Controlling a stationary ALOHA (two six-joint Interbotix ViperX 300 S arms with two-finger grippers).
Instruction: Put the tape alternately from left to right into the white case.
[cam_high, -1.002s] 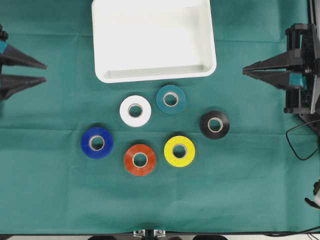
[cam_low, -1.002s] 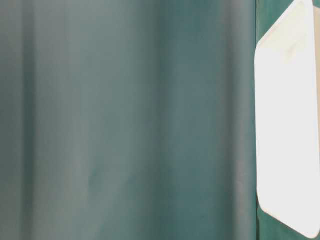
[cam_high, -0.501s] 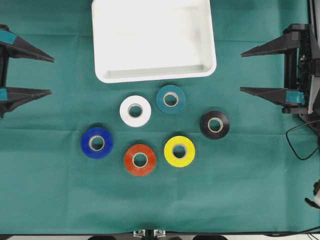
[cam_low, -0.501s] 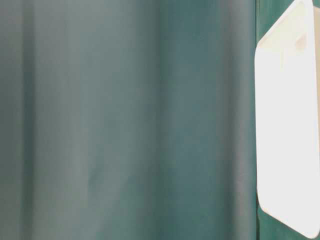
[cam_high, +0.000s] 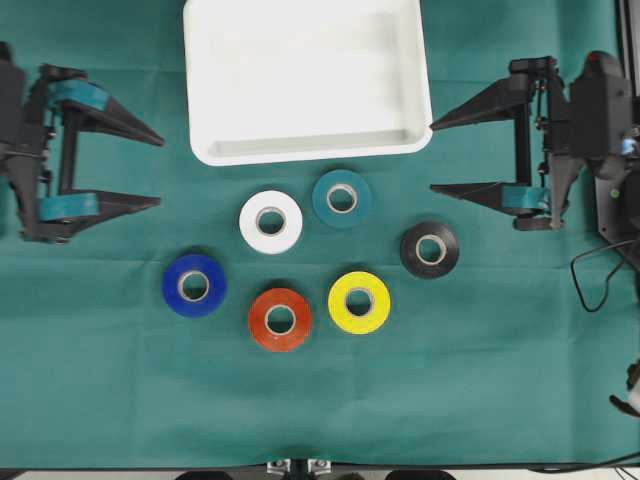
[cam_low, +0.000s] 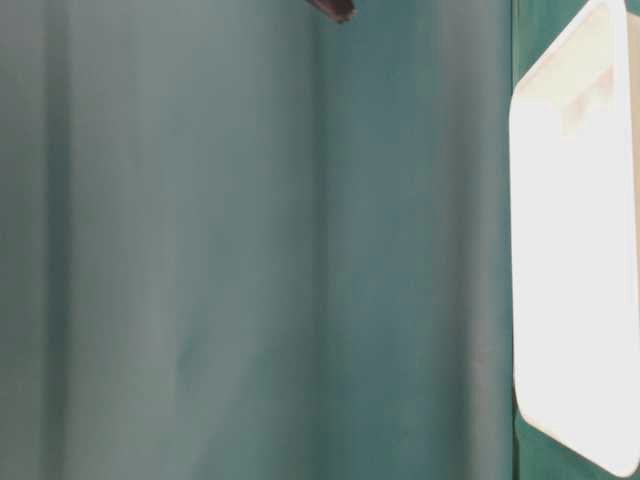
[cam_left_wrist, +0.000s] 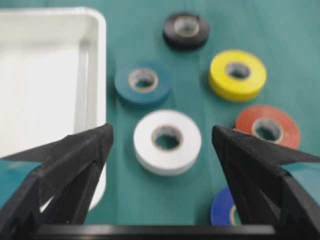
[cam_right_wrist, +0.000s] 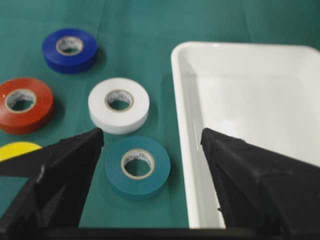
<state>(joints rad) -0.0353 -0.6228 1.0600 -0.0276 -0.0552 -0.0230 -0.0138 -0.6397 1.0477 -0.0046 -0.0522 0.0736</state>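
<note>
The white case (cam_high: 306, 148) lies on a green cloth (cam_high: 480, 360); the tape rolls are white (cam_high: 271, 222), teal (cam_high: 342, 198), black (cam_high: 430, 249), blue (cam_high: 194, 285), red (cam_high: 280, 319), yellow (cam_high: 359, 301).

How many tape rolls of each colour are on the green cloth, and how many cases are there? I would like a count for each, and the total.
white tape: 1
teal tape: 1
black tape: 1
blue tape: 1
red tape: 1
yellow tape: 1
white case: 1
Total: 7 things, 6 rolls and 1 case. No roll is in the case yet.
</note>
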